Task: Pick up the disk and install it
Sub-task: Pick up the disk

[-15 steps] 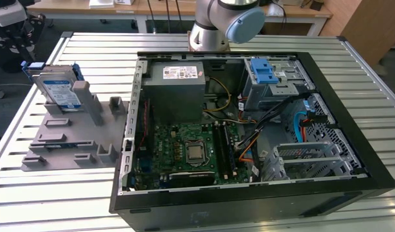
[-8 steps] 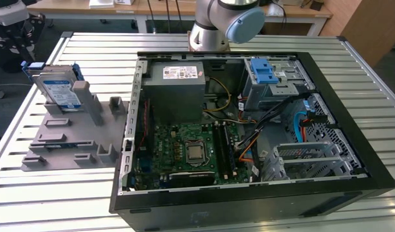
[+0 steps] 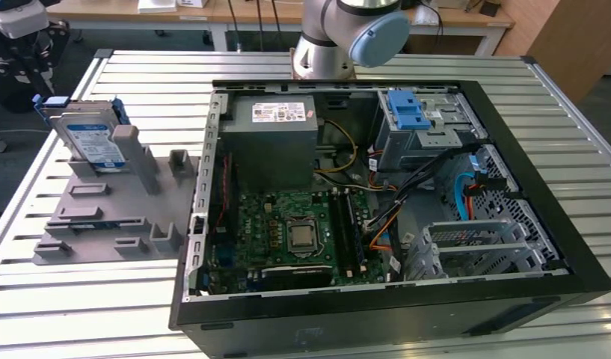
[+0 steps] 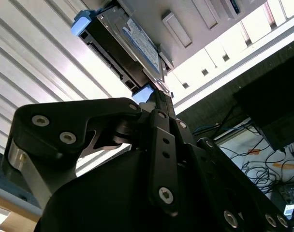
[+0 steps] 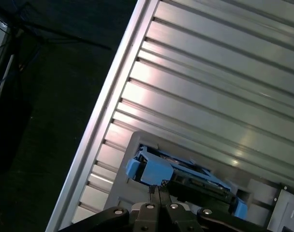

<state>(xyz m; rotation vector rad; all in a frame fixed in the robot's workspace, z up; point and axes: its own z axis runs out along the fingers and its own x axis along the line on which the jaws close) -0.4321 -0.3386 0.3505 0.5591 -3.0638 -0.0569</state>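
Blue-railed disk [image 5: 188,179] is partly hidden behind the fingers [image 5: 152,197], which are pressed together, empty.

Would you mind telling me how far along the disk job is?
Nothing looks done yet. The disk stands upright in the grey holder on the exterior view's left, outside the open computer case. In the first wrist view the gripper is shut and empty, its tips aimed at the disk. Pick-up and installation are both left.
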